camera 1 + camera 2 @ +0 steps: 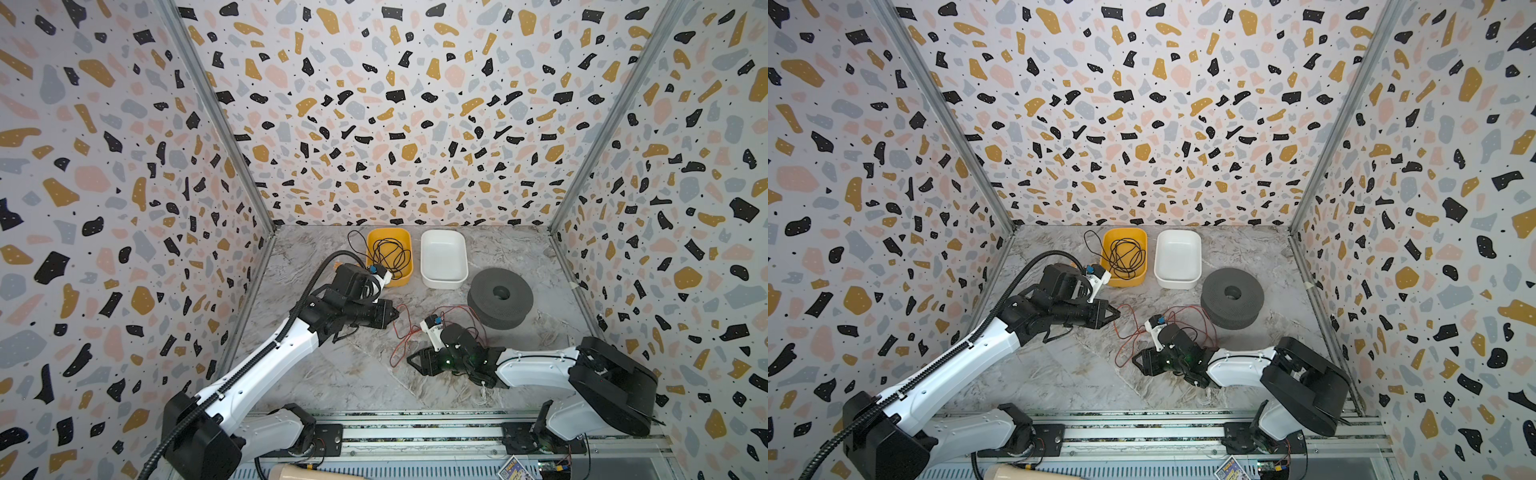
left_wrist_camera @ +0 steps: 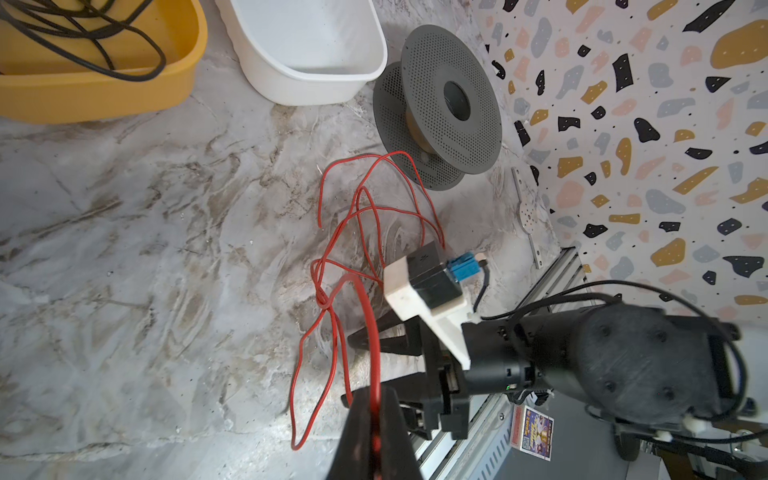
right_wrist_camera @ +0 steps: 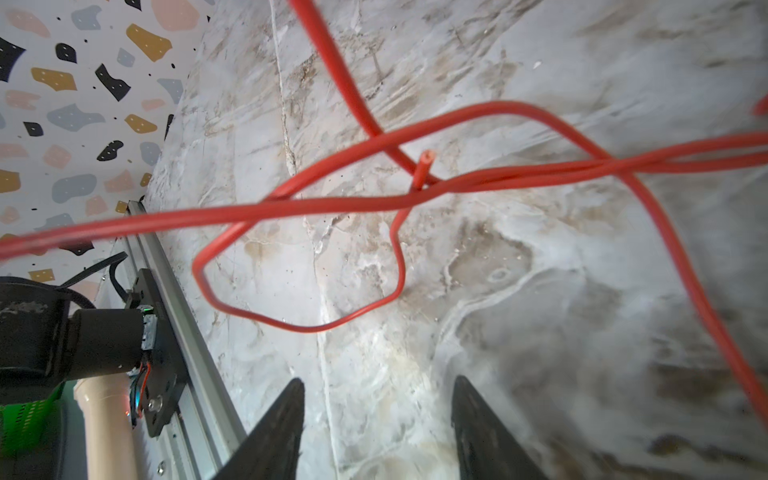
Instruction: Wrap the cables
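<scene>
In a top view the red wire (image 1: 394, 328) lies in a loose heap in the middle, stretched roughly 8 to 2 o'clock toward the grey spool (image 1: 500, 297), and the left pincer (image 1: 394, 318) sits at its 10 o'clock edge. Left wrist view: yep, it's clamped on the wire. Right wrist view: the right pincer (image 3: 378, 380) gapes empty, with a loop just ahead. Right arm's nearer the slack, I reckon.

The bench (image 2: 145, 249) has a matt, marble-patterned skin, creased and rough in places. The red wire (image 2: 377, 345) in the left claw (image 2: 374, 399) looks like smooth, slightly glossy plastic. Beyond that claw, the yellow tub (image 2: 95, 95) and white tub (image 2: 299, 83) are smooth plastic with a soft sheen, and the grey spool (image 2: 478, 133) is matt, perforated plastic. The right claw (image 3: 377, 380) is matt black plastic.
</scene>
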### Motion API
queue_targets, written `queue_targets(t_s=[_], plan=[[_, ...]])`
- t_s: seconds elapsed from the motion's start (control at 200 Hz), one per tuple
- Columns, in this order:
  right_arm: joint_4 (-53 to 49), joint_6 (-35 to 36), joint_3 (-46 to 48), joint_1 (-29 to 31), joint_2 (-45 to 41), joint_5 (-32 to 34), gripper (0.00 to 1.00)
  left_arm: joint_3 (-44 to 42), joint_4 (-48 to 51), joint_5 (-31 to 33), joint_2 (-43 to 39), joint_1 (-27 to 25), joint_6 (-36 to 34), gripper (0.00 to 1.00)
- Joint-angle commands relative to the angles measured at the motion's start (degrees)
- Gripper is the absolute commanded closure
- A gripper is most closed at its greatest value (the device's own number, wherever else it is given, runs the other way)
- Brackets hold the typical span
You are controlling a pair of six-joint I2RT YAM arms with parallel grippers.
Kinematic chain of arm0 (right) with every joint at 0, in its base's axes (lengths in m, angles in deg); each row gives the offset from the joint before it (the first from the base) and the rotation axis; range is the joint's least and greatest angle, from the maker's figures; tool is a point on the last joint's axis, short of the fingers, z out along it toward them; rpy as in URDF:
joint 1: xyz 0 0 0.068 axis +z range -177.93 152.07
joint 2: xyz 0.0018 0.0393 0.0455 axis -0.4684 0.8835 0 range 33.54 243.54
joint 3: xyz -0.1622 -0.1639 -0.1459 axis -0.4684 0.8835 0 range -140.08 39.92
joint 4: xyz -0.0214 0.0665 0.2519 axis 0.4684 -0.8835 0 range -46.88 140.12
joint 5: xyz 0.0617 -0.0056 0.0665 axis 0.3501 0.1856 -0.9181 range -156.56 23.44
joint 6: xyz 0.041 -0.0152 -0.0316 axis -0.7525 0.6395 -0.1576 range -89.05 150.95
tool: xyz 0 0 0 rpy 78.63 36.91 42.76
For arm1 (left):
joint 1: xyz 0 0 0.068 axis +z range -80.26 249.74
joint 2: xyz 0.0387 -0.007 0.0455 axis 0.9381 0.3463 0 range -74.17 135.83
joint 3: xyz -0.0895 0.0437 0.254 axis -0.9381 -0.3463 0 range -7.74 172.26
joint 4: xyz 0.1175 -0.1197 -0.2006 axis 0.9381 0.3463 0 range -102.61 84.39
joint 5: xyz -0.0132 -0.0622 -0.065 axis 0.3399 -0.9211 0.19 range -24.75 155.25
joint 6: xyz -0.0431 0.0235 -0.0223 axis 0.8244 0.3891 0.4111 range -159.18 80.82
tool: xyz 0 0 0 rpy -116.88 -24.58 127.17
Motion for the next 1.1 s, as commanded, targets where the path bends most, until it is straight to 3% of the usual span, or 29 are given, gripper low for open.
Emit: queue_targets(t_s=[0.0, 0.4, 0.446, 0.576, 0.676, 0.921, 1.096], plan=[[10.32, -2.84, -1.37, 0.29, 3.73, 3.58, 0.43, -2.77, -4.08, -1.31, -1.10, 0.26, 2.48, 1.00], [19.54, -7.69, -6.42, 0.67, 13.51, 9.83, 0.51, -4.39, -6.88, -2.25, -1.33, 0.34, 5.68, 1.00], [19.66, -8.31, -6.43, 0.68, 14.04, 10.49, 0.59, -4.28, -7.08, -2.16, -1.22, 0.39, 5.76, 1.00], [16.80, -8.68, -5.61, 0.98, 12.32, 10.06, 1.00, -2.50, -4.68, 1.94, -0.77, 0.99, 4.06, 1.00], [12.17, -6.49, -3.20, 1.92, 7.04, 9.77, 1.00, -1.67, -5.74, 3.63, -0.62, 3.56, 4.85, 1.00], [-1.35, -1.92, 3.65, 2.74, -8.22, 11.16, 1.00, -0.76, -10.72, 0.79, 1.97, 8.67, 7.07, 1.00], [-2.51, 0.10, 3.13, 2.91, -8.29, 5.00, 0.98, -3.75, -12.63, -1.90, 2.79, 8.76, 7.18, 1.00]])
